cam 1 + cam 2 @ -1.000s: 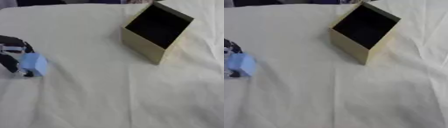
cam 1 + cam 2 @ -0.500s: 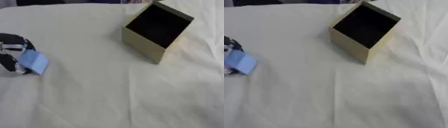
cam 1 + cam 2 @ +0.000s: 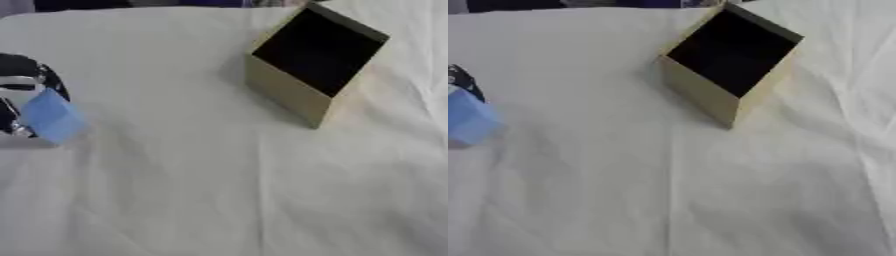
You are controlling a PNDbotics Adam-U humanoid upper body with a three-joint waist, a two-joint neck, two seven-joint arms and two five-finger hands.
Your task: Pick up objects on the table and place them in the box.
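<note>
The left hand [image 3: 19,102] sits at the view's left edge, its fingers curled around a light blue block [image 3: 52,117] that shows just in front of them. The box [image 3: 312,65], tan outside and dark inside, stands well apart from the hand, far to its right and farther from the robot, on the pale cloth [image 3: 219,190]. To do the carry well, raise the block above the rim before crossing and release only over the opening. Much of the hand is cut off, whether the block touches the cloth is unclear, and the right hand is nowhere visible.
</note>
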